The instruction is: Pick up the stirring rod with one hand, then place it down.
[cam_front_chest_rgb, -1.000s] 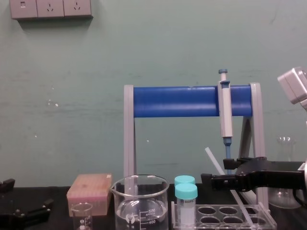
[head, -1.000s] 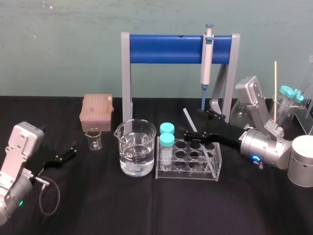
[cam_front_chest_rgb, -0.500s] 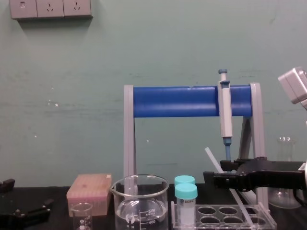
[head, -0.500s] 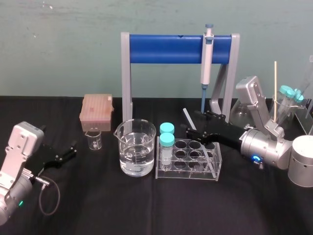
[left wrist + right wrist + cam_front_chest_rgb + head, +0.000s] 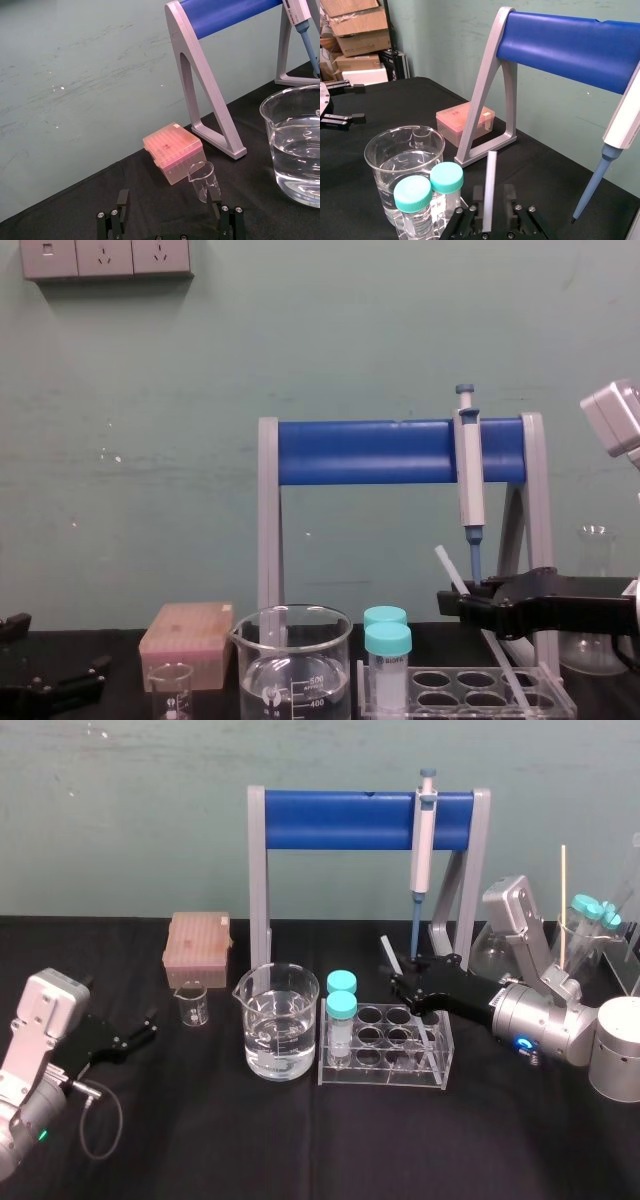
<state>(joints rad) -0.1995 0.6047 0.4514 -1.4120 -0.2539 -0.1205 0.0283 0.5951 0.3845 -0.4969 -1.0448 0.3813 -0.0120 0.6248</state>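
The stirring rod (image 5: 388,955) is a thin translucent-white rod. It leans with its lower end in the clear tube rack (image 5: 385,1055) and its top tilted back toward the stand. My right gripper (image 5: 410,975) reaches in from the right at mid-rod height, level with the table. Its jaws stand close on either side of the rod. In the right wrist view the rod (image 5: 490,185) touches one finger, and a narrow gap shows at the other. From the chest the gripper (image 5: 455,605) crosses the rod (image 5: 447,568). My left gripper (image 5: 135,1035) rests open at the far left.
A water-filled beaker (image 5: 280,1020) and two teal-capped tubes (image 5: 341,1000) stand just left of the rod. Behind it a pipette (image 5: 424,840) hangs on the blue-barred stand (image 5: 340,818). A pink tip box (image 5: 198,948) and a small beaker (image 5: 192,1005) are at left, glassware (image 5: 590,925) at right.
The right gripper's jaws have drawn in from wide open to close around the rod. The rod's top has shifted slightly to the right. The left arm has not moved.
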